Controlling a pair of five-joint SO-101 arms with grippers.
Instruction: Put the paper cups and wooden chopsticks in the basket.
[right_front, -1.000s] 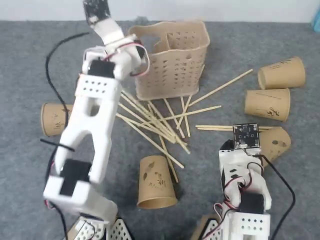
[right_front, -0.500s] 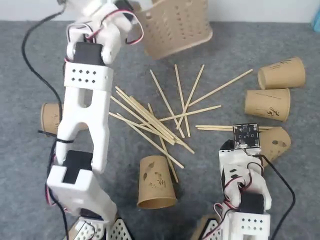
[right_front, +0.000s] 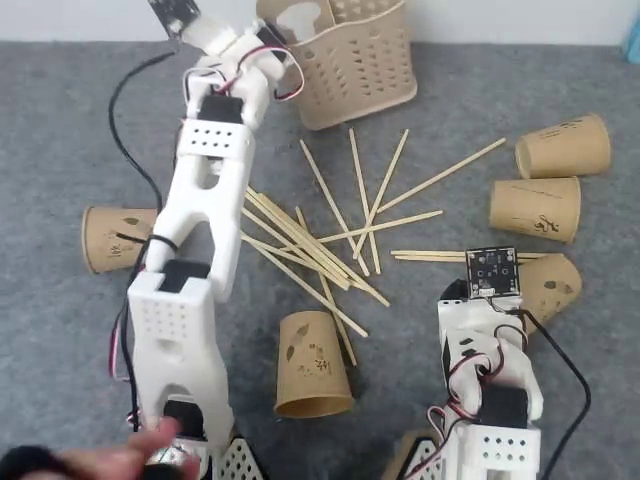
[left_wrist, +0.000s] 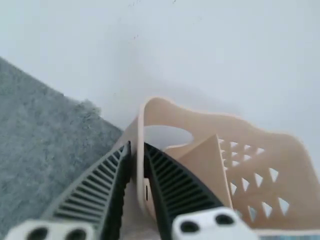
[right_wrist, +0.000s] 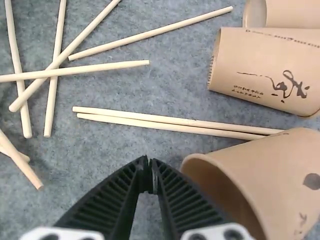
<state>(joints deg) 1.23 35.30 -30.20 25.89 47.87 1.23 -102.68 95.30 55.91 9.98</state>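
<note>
The tan perforated basket (right_front: 352, 55) stands at the back of the table by the wall. My left gripper (right_front: 272, 48) is shut on its rim; in the left wrist view the fingers (left_wrist: 172, 177) pinch the basket's wall (left_wrist: 150, 107) between them. Wooden chopsticks (right_front: 330, 235) lie scattered mid-table. Paper cups lie on their sides at the left (right_front: 115, 238), at the front centre (right_front: 312, 365) and, three of them, at the right (right_front: 535, 210). My right gripper (right_wrist: 148, 167) is shut and holds nothing, just short of a chopstick pair (right_wrist: 170, 122) and beside a cup (right_wrist: 255, 185).
The right arm (right_front: 490, 340) sits at the front right, next to the nearest right-hand cup (right_front: 552, 285). The white wall (left_wrist: 200, 50) rises directly behind the basket. Grey felt (right_front: 450, 90) covers the table.
The left arm, gripping the basket, lifted it off the chopsticks and carried it to the back of the table, where it now stands upright. The right arm has not moved.
</note>
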